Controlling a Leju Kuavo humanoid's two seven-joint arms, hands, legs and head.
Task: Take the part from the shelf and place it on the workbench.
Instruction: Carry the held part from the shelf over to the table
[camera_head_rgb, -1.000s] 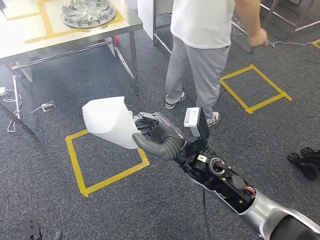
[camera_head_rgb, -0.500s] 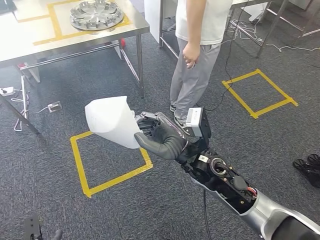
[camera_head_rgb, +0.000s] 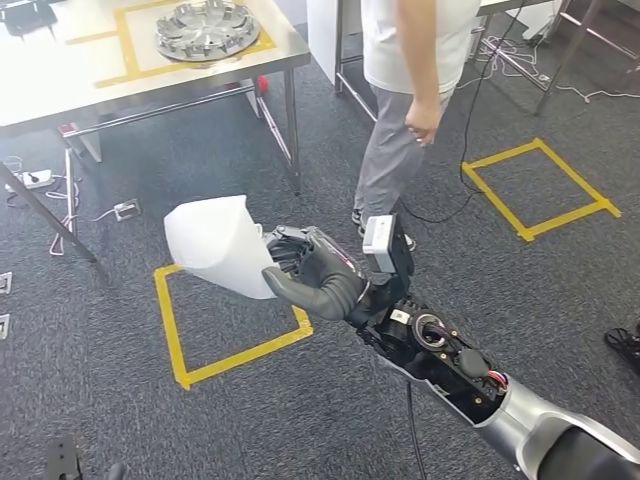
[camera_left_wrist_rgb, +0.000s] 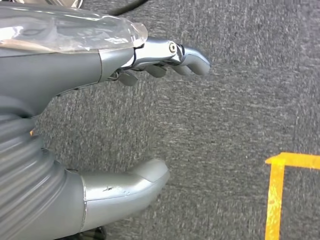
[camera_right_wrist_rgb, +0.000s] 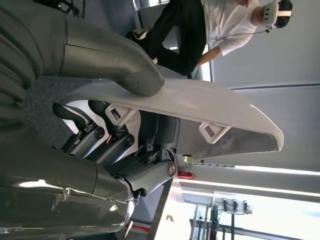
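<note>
one white part | right hand grips its edge | left hand fingers apart, holding nothing

The head view shows 1 white curved part, gripped by 1 right hand, 1 steel workbench carrying 1 silver wheel-shaped disc, and 1 person standing beyond the arm. On the grey carpet there are 2 yellow tape squares, 1 beneath the part and 1 further to the right, plus 1 yellow tape frame on the workbench around the disc. The left wrist view shows 1 left hand holding nothing, with its fingers apart.
</note>
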